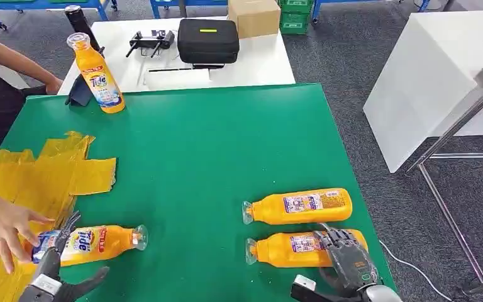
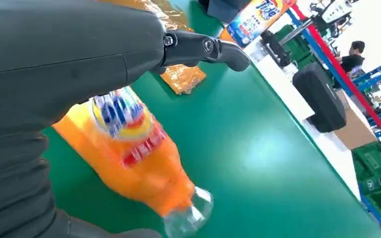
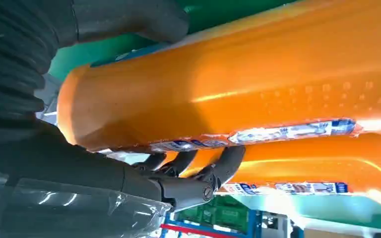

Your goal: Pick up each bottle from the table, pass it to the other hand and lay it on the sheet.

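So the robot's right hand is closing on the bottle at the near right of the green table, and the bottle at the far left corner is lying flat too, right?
Not quite. The head view shows the far-left bottle standing upright, not lying flat. The rest holds: the right robot hand is wrapped around the near-right bottle on the green table.

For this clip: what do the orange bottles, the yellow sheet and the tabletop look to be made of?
Orange bottles: probably glossy plastic; sharp highlights on the body, clear see-through caps, printed film labels.
Yellow sheet: seemingly thin plastic film, translucent, crinkled and folded at the edges.
Tabletop: a smooth green covering with a soft sheen, perhaps a mat or laminate; the pictures leave that open.
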